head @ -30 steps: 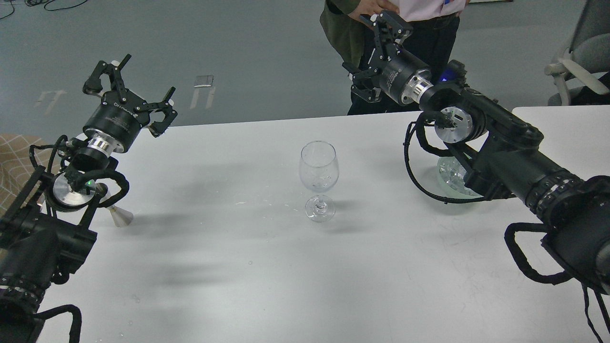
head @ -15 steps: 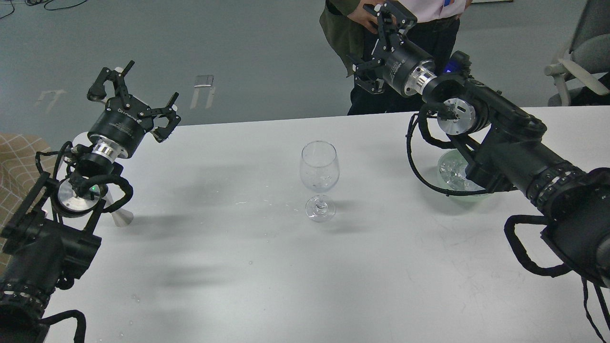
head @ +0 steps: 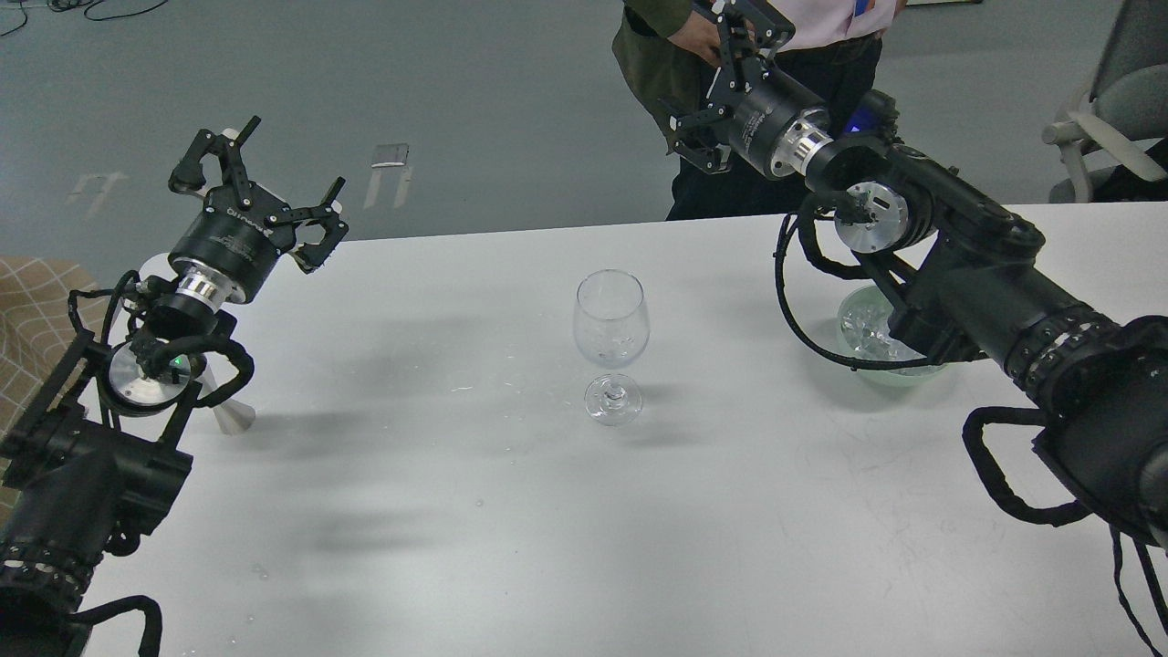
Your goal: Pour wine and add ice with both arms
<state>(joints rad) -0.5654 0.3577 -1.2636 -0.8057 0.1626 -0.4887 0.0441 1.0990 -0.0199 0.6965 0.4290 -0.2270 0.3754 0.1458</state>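
**Both grippers raised and spread, glass alone at mid-table**

The left gripper (head: 260, 182) hangs over the table's far left edge with its claw fingers spread wide, nothing between them. The right gripper (head: 721, 78) is lifted past the far edge of the table, its fingers also splayed apart and empty, right in front of a standing person (head: 785, 55) whose hand is close to the upper finger.

Between the two arms stands a clear wine glass (head: 610, 342), upright near the middle of the table, well apart from both grippers. The ice (head: 867, 328) lies in a shallow pale green bowl (head: 899, 374) on the right side, mostly hidden behind the right arm's forearm and its looped cable. A small metal cone-shaped piece (head: 230, 415) rests on the table just beside the left arm's wrist joint.

The white table (head: 456, 511) carries soft shadows and a few small specks or drops. Beyond it is grey floor with pale tape marks, a grey chair (head: 1118, 109) at far right, and checked fabric (head: 32, 310) at the left edge.

The left arm rises steeply from the lower left corner; the right arm stretches diagonally from the lower right toward the far edge.
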